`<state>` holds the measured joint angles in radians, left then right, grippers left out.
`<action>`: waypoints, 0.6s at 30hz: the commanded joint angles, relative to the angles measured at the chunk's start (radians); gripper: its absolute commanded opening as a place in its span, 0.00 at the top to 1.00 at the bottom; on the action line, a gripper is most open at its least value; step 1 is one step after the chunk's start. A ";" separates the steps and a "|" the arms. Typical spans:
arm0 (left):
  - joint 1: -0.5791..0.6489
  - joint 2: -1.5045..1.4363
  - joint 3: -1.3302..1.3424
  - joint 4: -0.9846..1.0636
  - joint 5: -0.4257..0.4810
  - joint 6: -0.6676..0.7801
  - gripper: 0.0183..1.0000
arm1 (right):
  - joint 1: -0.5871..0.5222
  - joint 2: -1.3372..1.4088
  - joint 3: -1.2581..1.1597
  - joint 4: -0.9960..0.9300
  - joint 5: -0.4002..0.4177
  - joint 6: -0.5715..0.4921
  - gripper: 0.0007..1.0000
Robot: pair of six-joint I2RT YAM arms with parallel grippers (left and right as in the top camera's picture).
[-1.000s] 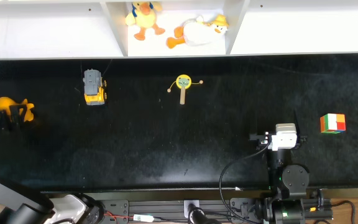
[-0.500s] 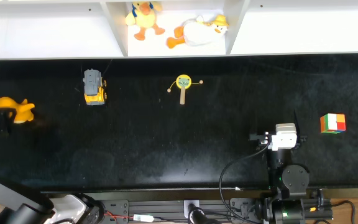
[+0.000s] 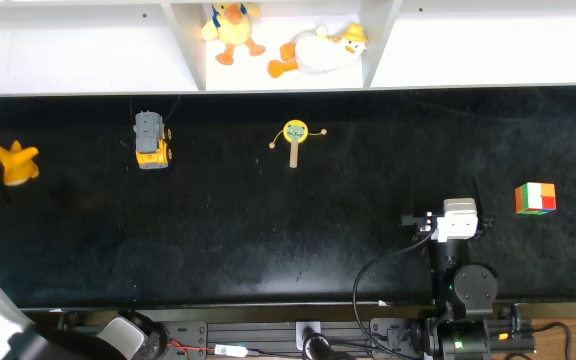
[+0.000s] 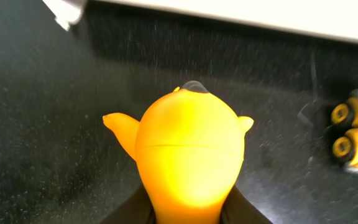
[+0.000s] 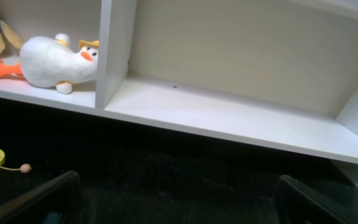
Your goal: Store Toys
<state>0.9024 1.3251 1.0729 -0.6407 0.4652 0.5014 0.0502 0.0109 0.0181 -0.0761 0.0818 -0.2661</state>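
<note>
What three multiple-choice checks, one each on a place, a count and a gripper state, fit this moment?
1. Where is the white plush duck?
A: in the shelf's left compartment.
B: in its right compartment.
C: in its middle compartment.

2. How many toys lie in the shelf?
A: two.
B: one.
C: four.

3. What state is the left gripper in?
A: open and empty.
B: shut on the yellow toy.
C: shut on a red ball.

Key:
1. C, it lies between the two dividers, beside the yellow plush duck.
2. A, those two ducks are the only toys there.
3. B, the left wrist view shows its fingers clamped on the toy's base.
</note>
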 commanded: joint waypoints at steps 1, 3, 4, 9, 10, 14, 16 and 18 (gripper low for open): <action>-0.029 -0.066 0.021 0.031 0.084 -0.132 0.83 | 0.002 -0.006 -0.014 0.005 -0.004 -0.004 0.00; -0.050 -0.073 0.021 0.063 0.106 -0.171 0.82 | 0.002 -0.006 -0.014 0.005 -0.003 -0.004 0.00; -0.065 -0.073 0.021 0.082 0.107 -0.188 0.82 | 0.002 -0.006 -0.014 0.005 -0.004 -0.004 0.00; -0.164 -0.035 0.022 0.197 0.069 -0.233 0.81 | 0.002 -0.006 -0.014 0.005 -0.003 -0.004 0.00; -0.191 -0.013 0.025 0.231 0.049 -0.250 0.82 | 0.002 -0.006 -0.014 0.005 -0.003 -0.004 0.00; -0.258 0.073 0.068 0.303 0.022 -0.276 0.81 | 0.002 -0.006 -0.014 0.005 -0.003 -0.004 0.00; -0.285 0.117 0.111 0.304 0.019 -0.276 0.81 | 0.002 -0.006 -0.014 0.005 -0.003 -0.003 0.00; -0.311 0.161 0.161 0.297 0.006 -0.275 0.80 | 0.002 -0.006 -0.014 0.005 -0.003 -0.003 0.01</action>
<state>0.6189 1.4471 1.1503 -0.3485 0.4938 0.2565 0.0502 0.0109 0.0181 -0.0753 0.0822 -0.2661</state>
